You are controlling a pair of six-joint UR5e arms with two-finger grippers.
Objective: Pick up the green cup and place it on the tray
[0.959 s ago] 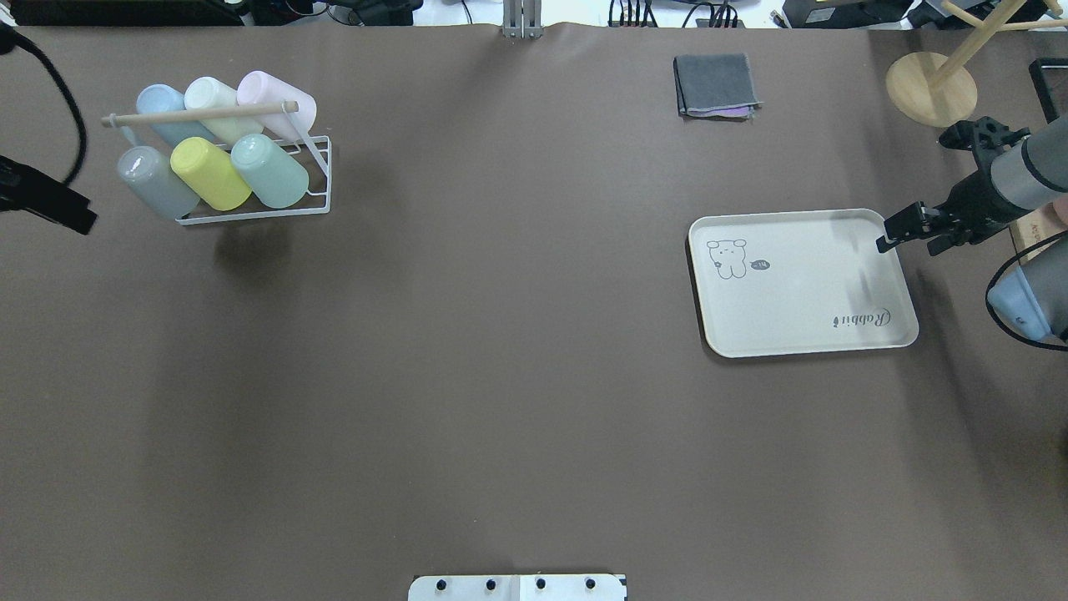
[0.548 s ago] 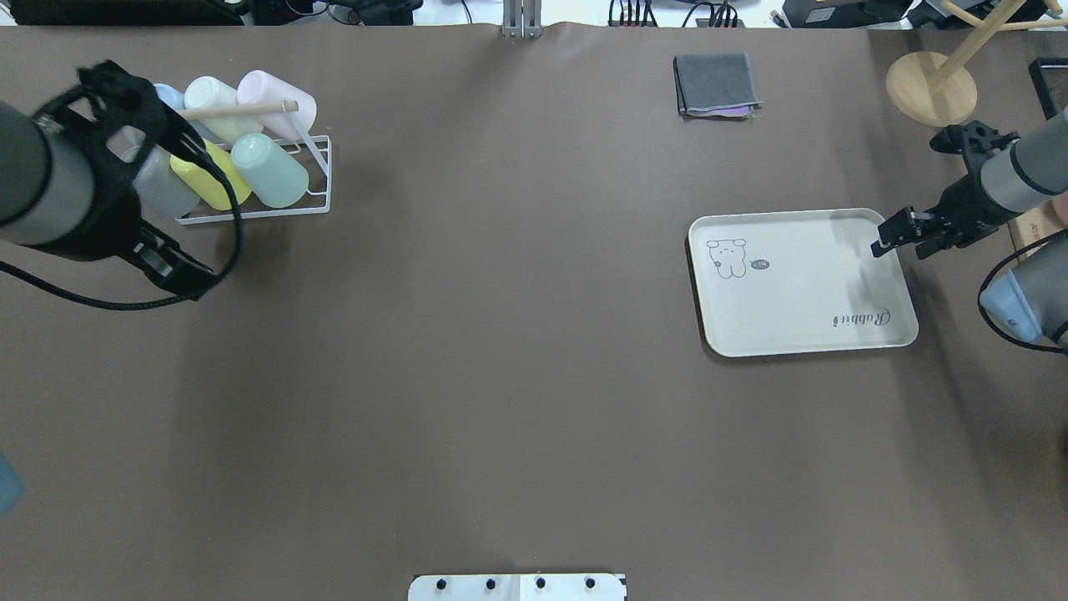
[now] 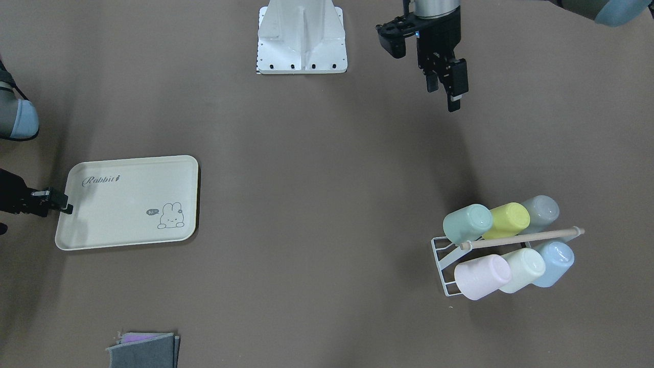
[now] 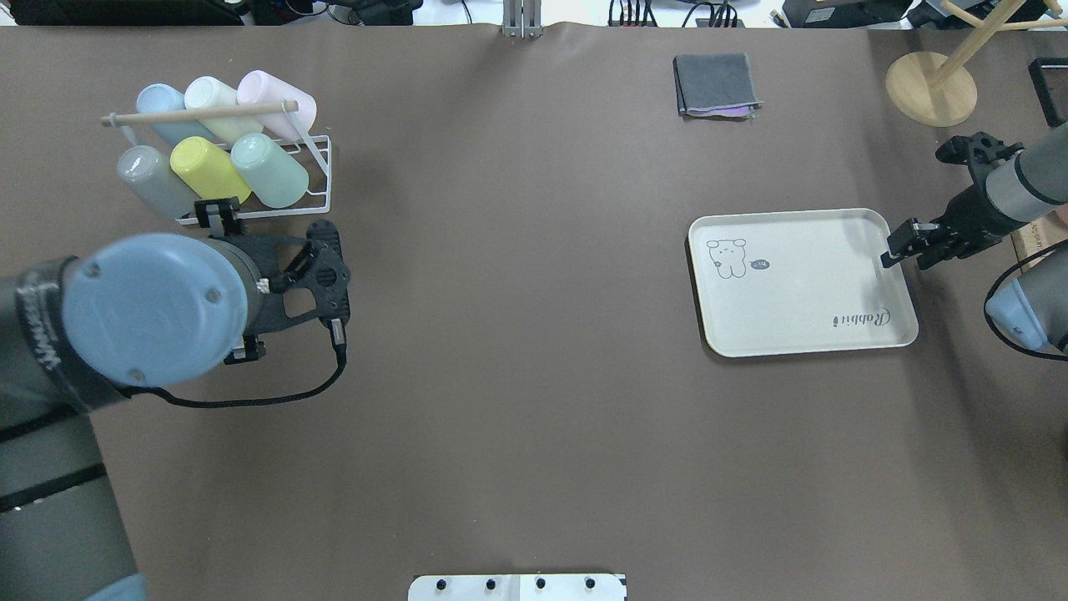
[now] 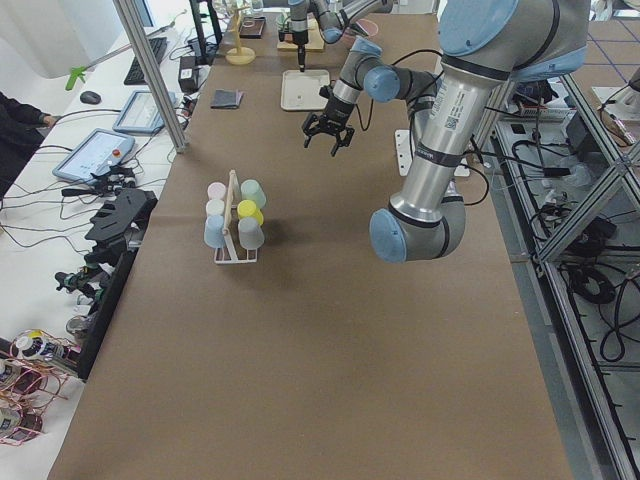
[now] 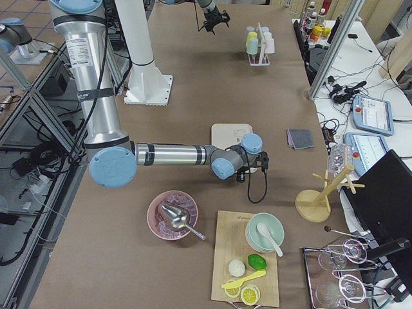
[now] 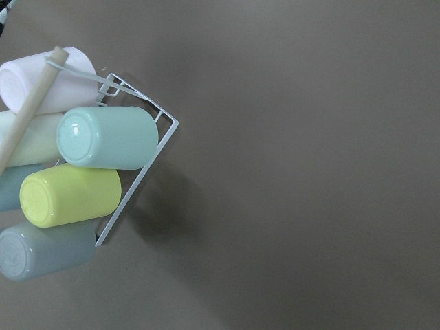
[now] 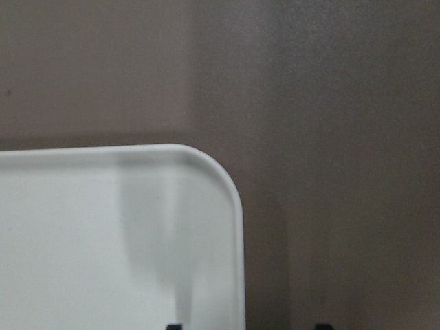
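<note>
Green cup (image 4: 269, 171) rests tilted, bottom end up, in the white wire rack (image 4: 324, 188) on the far left of the worktop (image 4: 534, 376), touching the yellow-green cup (image 4: 209, 171) beside it and well apart from the tray (image 4: 793, 321) over on the right. You can see the left hand (image 3: 442, 94) hanging above bare worktop near the rack, fingers spread and holding nothing. Your right hand (image 4: 905, 255) sits at the tray's far right corner, also parted and gripping nothing, one fingertip over the tray and the other outside its rim.
</note>
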